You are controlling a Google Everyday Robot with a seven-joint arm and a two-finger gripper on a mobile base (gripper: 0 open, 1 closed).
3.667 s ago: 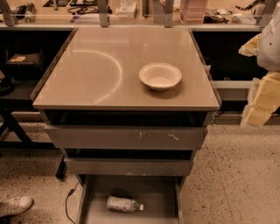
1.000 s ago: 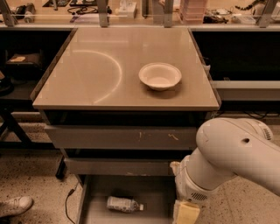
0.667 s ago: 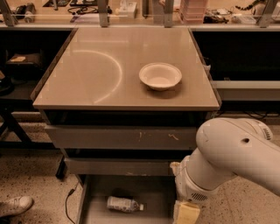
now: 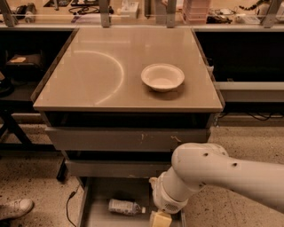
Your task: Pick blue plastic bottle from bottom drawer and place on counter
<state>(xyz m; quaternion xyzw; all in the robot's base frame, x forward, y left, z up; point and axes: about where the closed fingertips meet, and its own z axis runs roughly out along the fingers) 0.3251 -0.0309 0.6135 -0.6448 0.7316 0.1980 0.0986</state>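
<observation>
The blue plastic bottle (image 4: 125,207) lies on its side on the floor of the open bottom drawer (image 4: 95,195), its cap pointing right. My white arm (image 4: 208,170) reaches in from the right, bent down over the drawer's right half. The gripper (image 4: 160,219) hangs at the arm's end at the bottom edge of the view, just right of the bottle's cap; only its beige upper part shows. The beige counter (image 4: 102,75) with its curved arc mark is above.
A white round bowl (image 4: 162,76) sits on the counter's right half. Two shut drawers with grey fronts (image 4: 128,139) lie between counter and bottom drawer. A cluttered workbench (image 4: 133,11) runs along the back. A shoe (image 4: 15,208) and a cable (image 4: 69,206) are on the floor at left.
The arm came in from the right edge down in front of the drawers, and since a second ago has shifted left, bringing the gripper closer to the bottle. The bottle has not moved.
</observation>
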